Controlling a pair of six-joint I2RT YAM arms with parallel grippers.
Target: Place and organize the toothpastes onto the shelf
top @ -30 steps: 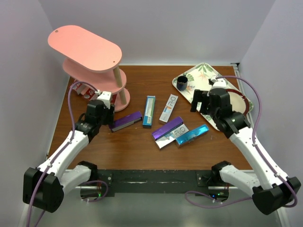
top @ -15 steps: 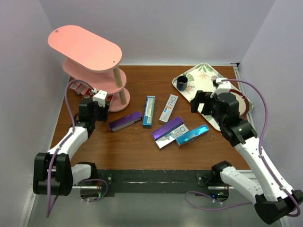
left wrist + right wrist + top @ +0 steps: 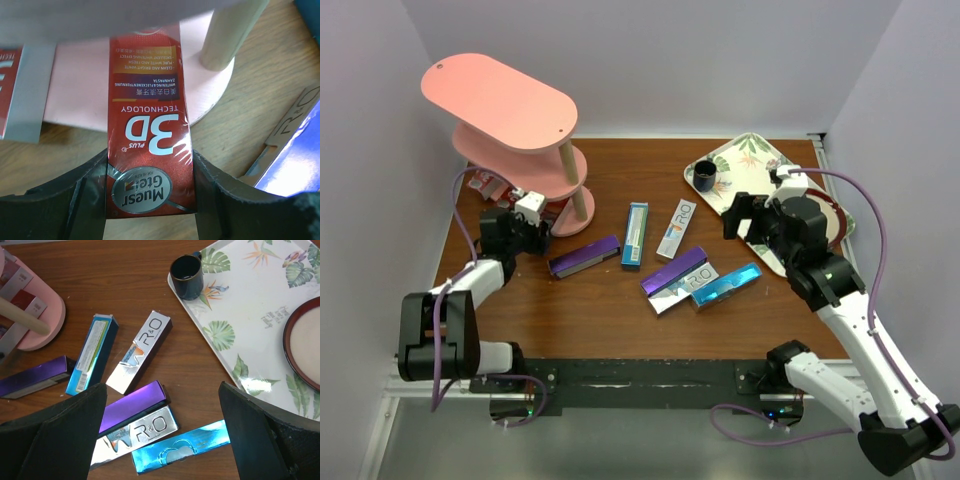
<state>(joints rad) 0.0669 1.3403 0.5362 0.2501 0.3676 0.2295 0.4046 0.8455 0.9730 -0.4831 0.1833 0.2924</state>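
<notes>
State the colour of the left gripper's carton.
The carton is red; left wrist view.

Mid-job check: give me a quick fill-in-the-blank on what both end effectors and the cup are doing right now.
The left end effector is shut on a ___ toothpaste carton.
The right end effector is ___, holding nothing.
The dark cup stands on the leaf-patterned ___.
Missing: red; open; tray.

bright even light; foil glare; sharp.
</notes>
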